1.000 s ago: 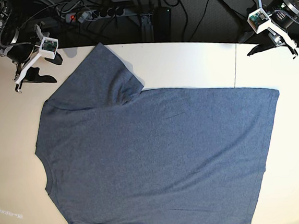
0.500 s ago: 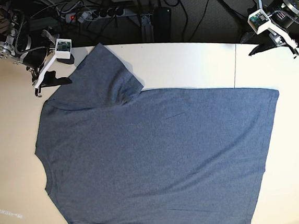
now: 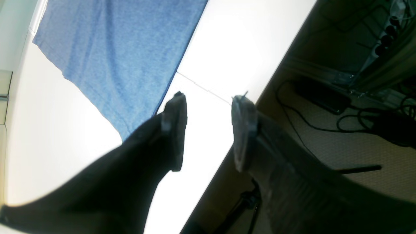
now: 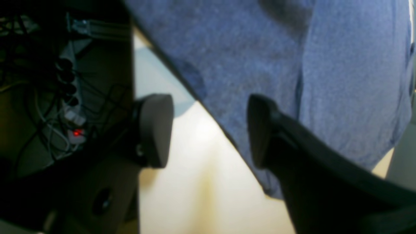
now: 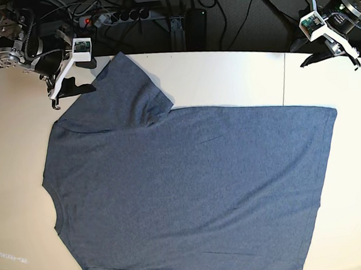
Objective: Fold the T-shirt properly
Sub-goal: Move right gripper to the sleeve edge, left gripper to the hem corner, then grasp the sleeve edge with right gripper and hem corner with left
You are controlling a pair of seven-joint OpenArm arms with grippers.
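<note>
Right gripper [image 5: 72,94], part open, moved to the T-shirt [image 5: 192,191] sleeve; left gripper [image 5: 329,59] open, empty.

Each arm ends in a white angular bracket carrying a small box-shaped camera module with a green board face, seen at about two o'clock on the right gripper [image 5: 63,93] and at about ten o'clock on the left gripper [image 5: 331,55] in the base view. Behind the brackets sit round silver and black joint housings wrapped with black cables. Up close, the fingers [image 4: 156,130] are matte black with broad, rounded pads, greyer on the left arm's pair [image 3: 243,126].
</note>
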